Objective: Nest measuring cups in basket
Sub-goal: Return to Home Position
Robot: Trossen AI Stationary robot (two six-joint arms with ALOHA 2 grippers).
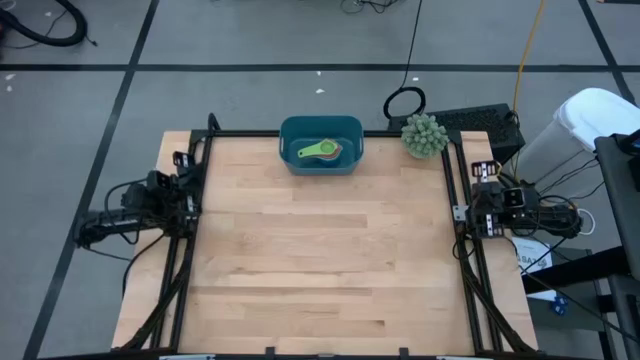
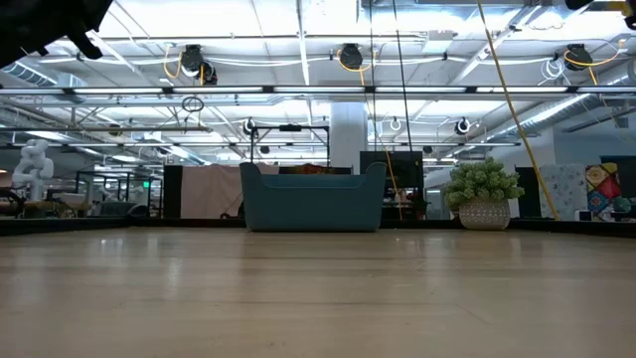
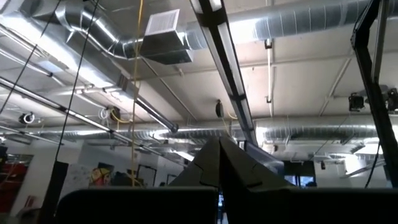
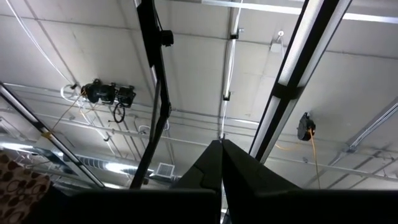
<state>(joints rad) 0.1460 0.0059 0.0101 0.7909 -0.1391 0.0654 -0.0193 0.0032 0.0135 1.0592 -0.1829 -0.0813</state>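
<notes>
The basket sits at the far edge of the worktop, about midway along it, and the cups lie inside it as one nested pile. A green cup is on top with its handle pointing toward the left arm's side, and a bit of orange shows at the pile's edge. From worktop height I see only the basket's solid teal wall; the cups are hidden behind it. Near the basket, toward the far right corner, stands the plant ball, well clear of the basket and touching nothing. The left arm is folded up at the left edge of the worktop, its claw over the edge of the wooden surface, and the right arm is folded likewise at the right edge. Both are well apart from the basket. Each wrist camera looks up at the ceiling, with its ducts and light strips. The left claw has its two dark fingers pressed together into a single peak with nothing between them. The right claw is the same, fingers together along a thin seam and holding nothing. The wooden surface between the arms carries only the basket and the plant ball.
</notes>
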